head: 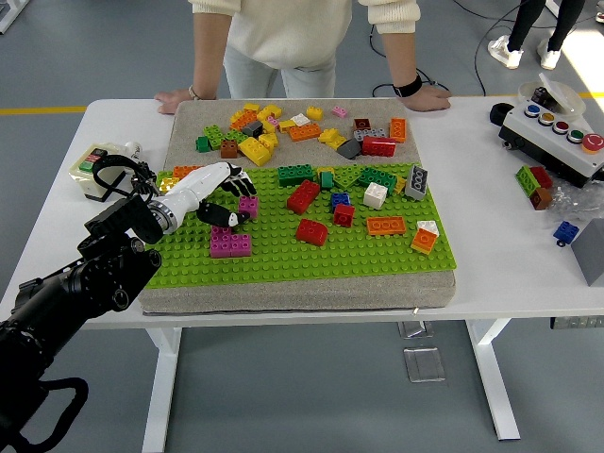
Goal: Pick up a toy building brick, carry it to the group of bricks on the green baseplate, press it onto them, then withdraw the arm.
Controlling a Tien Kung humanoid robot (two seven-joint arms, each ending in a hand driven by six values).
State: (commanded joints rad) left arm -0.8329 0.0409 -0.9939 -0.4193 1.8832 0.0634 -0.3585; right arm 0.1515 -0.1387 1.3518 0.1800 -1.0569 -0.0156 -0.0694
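Note:
The green baseplate (283, 253) lies on a beige mat and carries scattered bricks: red ones (303, 196), an orange one (385, 225), a white one (376, 195). My left hand (225, 196), white with black fingertips, hovers over the plate's left part. Its fingers are spread and hold a small magenta brick, the thumb low and the other fingers higher. The small magenta brick (248, 207) sits between the thumb and the other fingers. A wider magenta brick (230, 243) is pressed on the plate below the hand. My right arm is out of view.
Loose bricks (255, 127) are piled on the beige mat (189, 127) behind the plate. A person stands at the far side, both hands (175, 97) resting on the table edge. A button box (94, 170) sits at left, a control box (552, 127) and stray bricks (535, 184) at right.

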